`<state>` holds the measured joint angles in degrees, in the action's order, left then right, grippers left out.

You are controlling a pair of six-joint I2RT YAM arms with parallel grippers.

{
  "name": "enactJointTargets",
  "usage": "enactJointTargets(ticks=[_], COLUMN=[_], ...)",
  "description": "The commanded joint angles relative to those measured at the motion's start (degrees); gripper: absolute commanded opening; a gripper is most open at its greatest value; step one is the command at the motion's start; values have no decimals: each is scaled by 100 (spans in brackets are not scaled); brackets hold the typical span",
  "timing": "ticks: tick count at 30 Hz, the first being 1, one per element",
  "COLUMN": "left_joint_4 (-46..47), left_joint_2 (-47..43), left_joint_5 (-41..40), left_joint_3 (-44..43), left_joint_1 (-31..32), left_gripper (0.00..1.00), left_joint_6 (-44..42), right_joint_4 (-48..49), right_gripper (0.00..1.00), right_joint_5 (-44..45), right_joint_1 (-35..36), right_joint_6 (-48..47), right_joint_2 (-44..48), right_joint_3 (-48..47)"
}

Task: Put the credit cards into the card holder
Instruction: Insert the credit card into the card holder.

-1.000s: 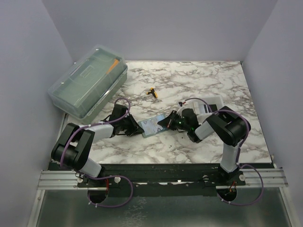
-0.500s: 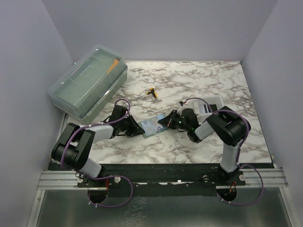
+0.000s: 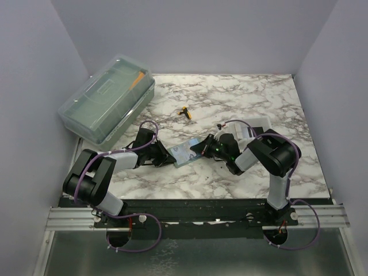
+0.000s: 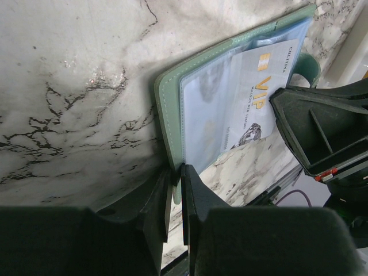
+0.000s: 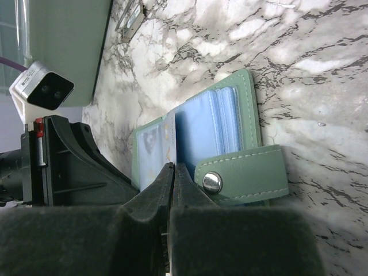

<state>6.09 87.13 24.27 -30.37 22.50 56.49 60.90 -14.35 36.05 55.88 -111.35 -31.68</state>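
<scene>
Left wrist: left jaws pinch the card holder (image 4: 198, 106) edge; right jaws clamp a half-hidden credit card (image 4: 257, 80).

Shows the card holder (image 3: 185, 153) open at frame centre, left gripper (image 3: 168, 156) and right gripper (image 3: 202, 150) touching opposite ends. Shows a lidded box (image 3: 106, 98) upper left.

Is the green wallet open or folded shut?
Open: the wallet lies spread, clear pockets showing, snap strap loose, VIP card visible.
</scene>
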Motion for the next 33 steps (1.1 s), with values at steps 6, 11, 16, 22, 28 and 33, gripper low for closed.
enactJointTargets(ticks=[6,11,16,22,28,33], left_joint_4=[-664,-645,-644,-652,-653,-635], left_joint_2=[436,505,549,620,466,487], left_joint_5=[-322,-323,-326,-318,-389,-379], left_joint_3=[200,127,61,-43,108,176], left_joint_1=[50,44,44,44,44,44], left_gripper=[20,20,20,18,18,18], left_joint_6=[-204,-217,-241,-263,-275,-278], right_joint_4=[360,197,234,-1031,-3087,-3824], right_gripper=[0,0,0,0,21,26], right_joint_5=[-247,-663,-900,-741,-330,-103], right_joint_1=[182,203,323,609,593,597], right_joint_6=[49,-85,-103,-422,-1059,-1206], right_joint_2=[-170,-177,-283,-242,538,790], right_joint_3=[339,272,176,-375,-703,-795])
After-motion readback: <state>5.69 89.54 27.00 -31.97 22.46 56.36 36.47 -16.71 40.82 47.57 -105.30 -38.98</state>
